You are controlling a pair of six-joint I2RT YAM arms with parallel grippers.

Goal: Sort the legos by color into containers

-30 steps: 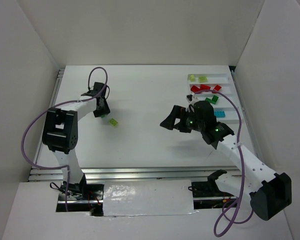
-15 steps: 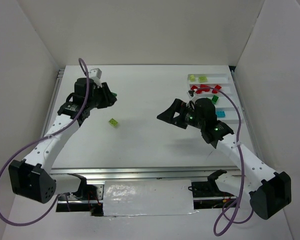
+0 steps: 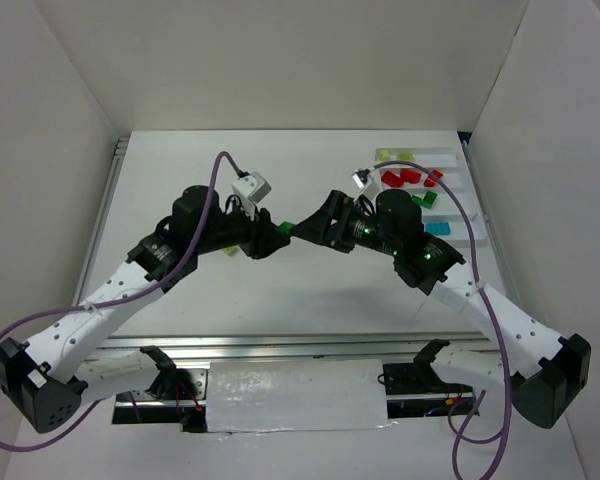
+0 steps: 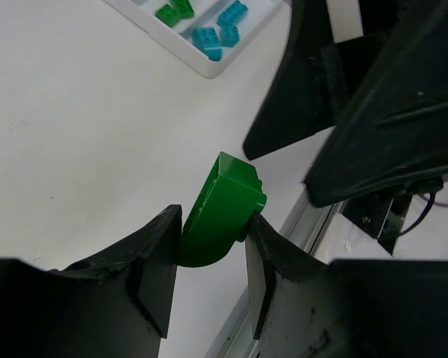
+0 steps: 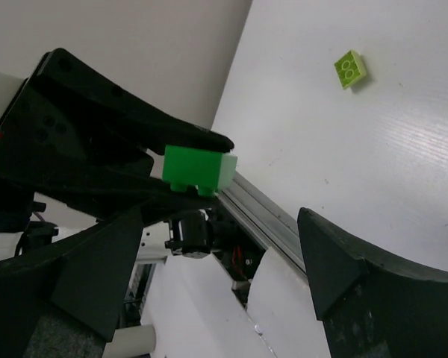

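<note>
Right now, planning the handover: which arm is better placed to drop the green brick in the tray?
Right, probably: the right gripper, jaws open, faces the green brick held by the left gripper, with the tray on its side.

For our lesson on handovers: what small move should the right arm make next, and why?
Probably ease the right gripper forward around the green lego. The left gripper pinches it above the table, and the right jaws stand open just short of it.
</note>
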